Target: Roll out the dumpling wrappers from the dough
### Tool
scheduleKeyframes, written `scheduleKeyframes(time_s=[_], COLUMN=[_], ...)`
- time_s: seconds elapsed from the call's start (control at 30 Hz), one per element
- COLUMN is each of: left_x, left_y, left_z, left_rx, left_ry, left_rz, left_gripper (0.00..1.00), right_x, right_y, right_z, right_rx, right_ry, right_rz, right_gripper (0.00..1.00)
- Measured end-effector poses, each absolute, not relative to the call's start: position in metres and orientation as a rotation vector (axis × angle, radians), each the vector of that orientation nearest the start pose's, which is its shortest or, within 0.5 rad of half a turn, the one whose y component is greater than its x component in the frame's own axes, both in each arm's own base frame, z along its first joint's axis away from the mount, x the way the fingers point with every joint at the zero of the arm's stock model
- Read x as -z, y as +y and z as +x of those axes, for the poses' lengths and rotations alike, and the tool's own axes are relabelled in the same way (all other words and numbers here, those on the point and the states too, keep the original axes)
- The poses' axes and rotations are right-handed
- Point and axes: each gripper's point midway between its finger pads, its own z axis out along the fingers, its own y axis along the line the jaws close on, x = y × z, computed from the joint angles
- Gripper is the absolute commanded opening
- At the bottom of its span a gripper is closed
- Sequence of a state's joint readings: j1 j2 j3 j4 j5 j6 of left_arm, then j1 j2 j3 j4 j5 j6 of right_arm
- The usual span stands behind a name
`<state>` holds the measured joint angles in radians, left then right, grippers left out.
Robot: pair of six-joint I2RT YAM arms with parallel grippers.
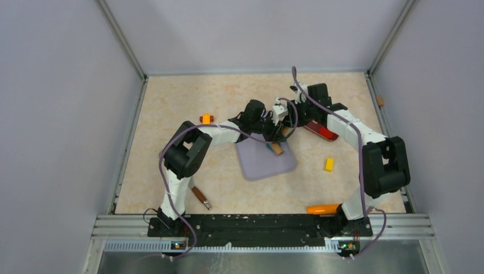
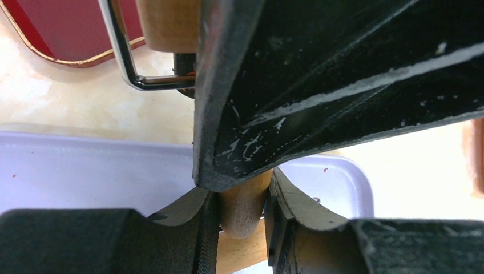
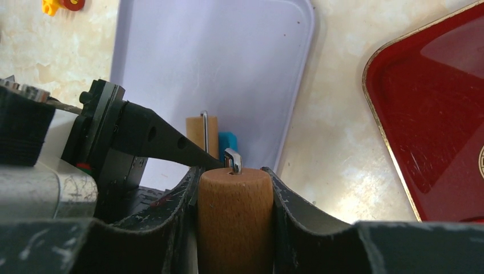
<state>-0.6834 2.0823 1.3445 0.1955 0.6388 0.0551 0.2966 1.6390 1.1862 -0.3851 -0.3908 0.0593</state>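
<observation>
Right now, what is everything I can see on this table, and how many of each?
dough: one, teal-blue, on the mat beside the roller
roller: one, tan wood with a metal bracket, over the mat
mat: one, lavender, table centre
tray: one, dark red, right of the mat
orange block: one, beyond the mat's left side
yellow block: one, right of the mat
orange stick: one, near the right arm's base
brown-handled utensil: one, near the left arm's base
left tool: one, black, closed on the roller
right tool: one, black, closed on the roller's handle
</observation>
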Motion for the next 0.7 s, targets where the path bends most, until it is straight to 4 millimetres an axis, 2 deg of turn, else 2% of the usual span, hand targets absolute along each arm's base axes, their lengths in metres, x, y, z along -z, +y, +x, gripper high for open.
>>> scheduleKeyframes(time_s=[0.23, 0.43, 0.7], left_x=[-0.071, -0.070, -0.064], left_y=[-0.412, -0.403, -0.373], left_z=[0.348, 0.344, 0.329], left_rx=[1.018, 0.988, 0.959], left_ry=[1.861, 1.870, 1.944], left_rz=[1.134, 1.128, 1.135], left_gripper=[0.00, 0.00, 0.00], right_x=[-0.116, -0.116, -0.111], right_y=[0.188, 0.199, 0.227], right_z=[0.376, 0.371, 0.355], right_rx=[-0.635, -0.661, -0.769], right_ry=[2.313, 2.310, 2.360], right_rz=[-0.476, -0.502, -0.524], right_gripper=[0.00, 0.00, 0.00])
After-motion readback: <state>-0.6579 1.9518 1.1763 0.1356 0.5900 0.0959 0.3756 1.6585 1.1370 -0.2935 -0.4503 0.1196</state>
